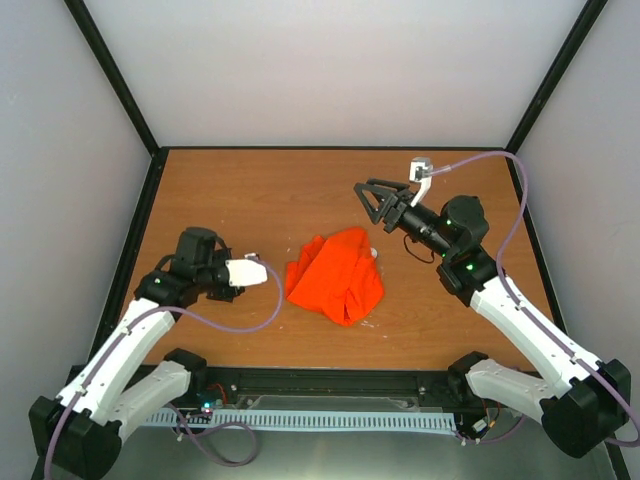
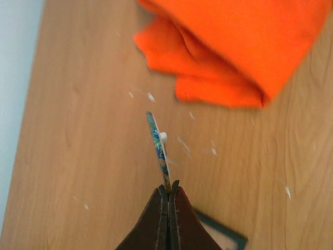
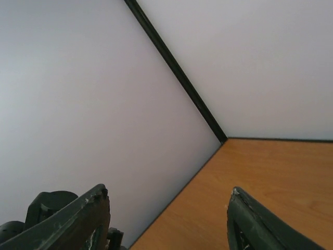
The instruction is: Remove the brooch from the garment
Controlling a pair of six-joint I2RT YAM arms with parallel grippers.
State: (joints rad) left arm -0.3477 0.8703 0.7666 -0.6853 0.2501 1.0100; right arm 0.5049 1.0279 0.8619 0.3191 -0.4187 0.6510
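The orange garment (image 1: 337, 273) lies crumpled at the table's middle; it also fills the top of the left wrist view (image 2: 244, 47). My left gripper (image 2: 168, 186) is shut on the brooch (image 2: 158, 148), a thin disc seen edge-on with a blue-green face and a white stud on its back. The brooch hangs clear of the cloth, above bare wood to the garment's left. In the top view the left wrist (image 1: 245, 271) covers its fingers. My right gripper (image 1: 372, 200) is open and empty, raised behind the garment; in its own view (image 3: 167, 191) it faces the back corner.
A small black square frame (image 2: 221, 237) lies on the table just under my left fingers. White specks (image 2: 183, 143) dot the wood. The enclosure's walls and black posts (image 3: 177, 73) surround the brown table (image 1: 260, 190).
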